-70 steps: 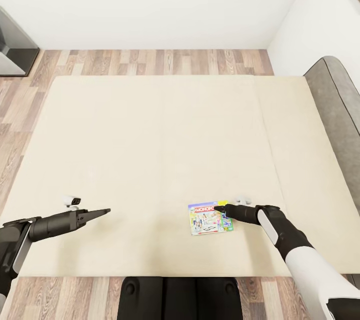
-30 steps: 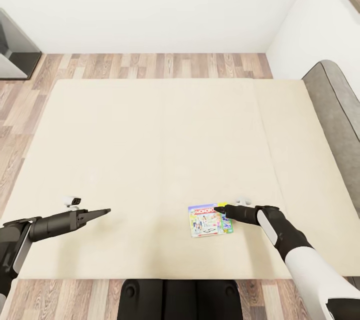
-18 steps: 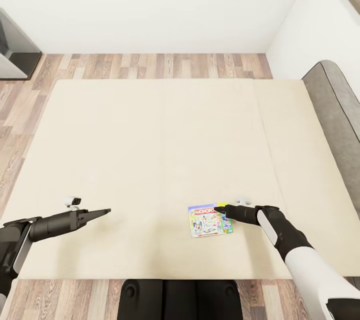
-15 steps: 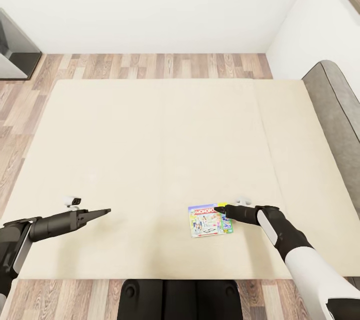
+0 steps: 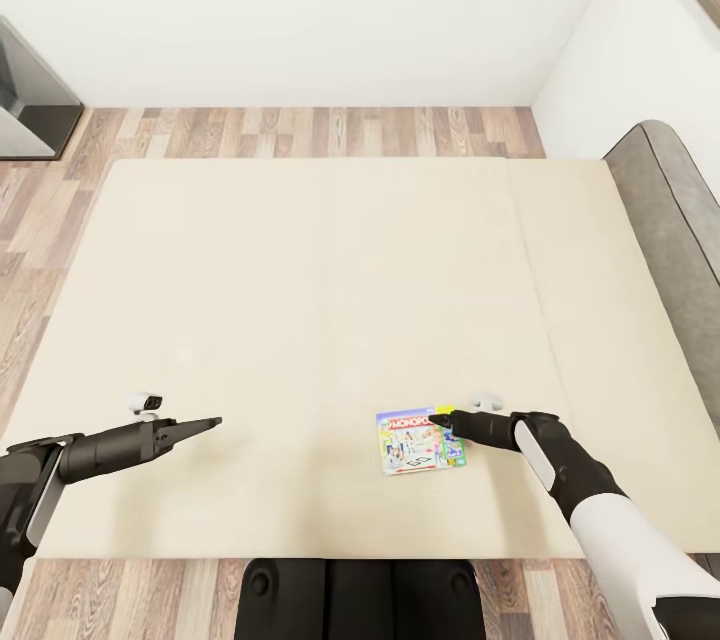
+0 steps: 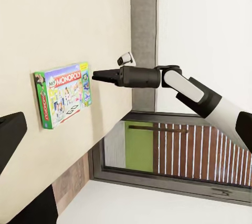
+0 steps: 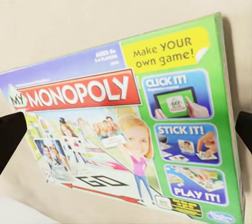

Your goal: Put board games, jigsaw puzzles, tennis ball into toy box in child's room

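Progress: early. Flat green-edged Monopoly board game box [image 5: 420,439] lies on plain beige bed [image 5: 300,300], not yet lifted. Right gripper [image 5: 436,418] over its corner, fingers apart either side. Left gripper [image 5: 212,422] well apart; fingers' state unclear. Toy box trip pending.

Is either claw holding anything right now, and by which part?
Nothing is held. The right claw hangs open just above the Monopoly box, which lies flat on the bed. The left claw holds nothing.

Board game [image 7: 131,124]: green-edged cover, red banner with white lettering, yellow callout. Bed [image 5: 300,280]: plain beige mattress, grey headboard [image 5: 675,210]. Floor [image 5: 300,128]: brown-grey wood planks.
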### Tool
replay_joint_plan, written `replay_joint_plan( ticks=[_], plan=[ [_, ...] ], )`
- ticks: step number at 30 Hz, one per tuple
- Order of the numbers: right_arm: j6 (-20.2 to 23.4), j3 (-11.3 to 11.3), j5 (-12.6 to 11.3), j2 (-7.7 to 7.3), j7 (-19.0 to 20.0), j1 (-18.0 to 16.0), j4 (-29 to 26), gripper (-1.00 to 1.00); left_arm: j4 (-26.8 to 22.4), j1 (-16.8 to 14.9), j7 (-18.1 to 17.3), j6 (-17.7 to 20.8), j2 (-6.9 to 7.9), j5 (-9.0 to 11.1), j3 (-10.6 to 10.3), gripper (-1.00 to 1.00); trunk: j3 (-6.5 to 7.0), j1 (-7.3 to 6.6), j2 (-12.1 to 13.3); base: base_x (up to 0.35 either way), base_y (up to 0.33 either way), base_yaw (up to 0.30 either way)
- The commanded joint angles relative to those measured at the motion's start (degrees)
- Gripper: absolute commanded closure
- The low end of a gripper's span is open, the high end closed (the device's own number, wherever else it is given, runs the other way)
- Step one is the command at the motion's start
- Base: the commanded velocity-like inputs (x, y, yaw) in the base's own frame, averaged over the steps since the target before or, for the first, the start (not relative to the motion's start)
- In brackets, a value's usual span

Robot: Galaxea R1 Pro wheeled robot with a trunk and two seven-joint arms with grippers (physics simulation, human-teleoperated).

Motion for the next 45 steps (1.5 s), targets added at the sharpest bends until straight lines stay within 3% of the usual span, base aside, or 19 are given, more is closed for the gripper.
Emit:
replay_joint_plan(
  ticks=[1,45],
  plan=[
    [0.25,0.2,-0.24,-0.06,-0.03,-0.02,-0.06,-1.0,-0.01,-0.01,-0.22,0.61,0.01,-0.03,0.0,-1.0,-0.06,0.03,-0.09,0.0,0.0,0.0],
    [0.16,0.28,-0.24,-0.06,-0.17,-0.02,0.3,-1.0,-0.01,0.01,-0.22,0.61,0.1,-0.03,0.09,-1.0,-0.55,0.03,-0.09,0.0,0.0,0.0]
  ],
)
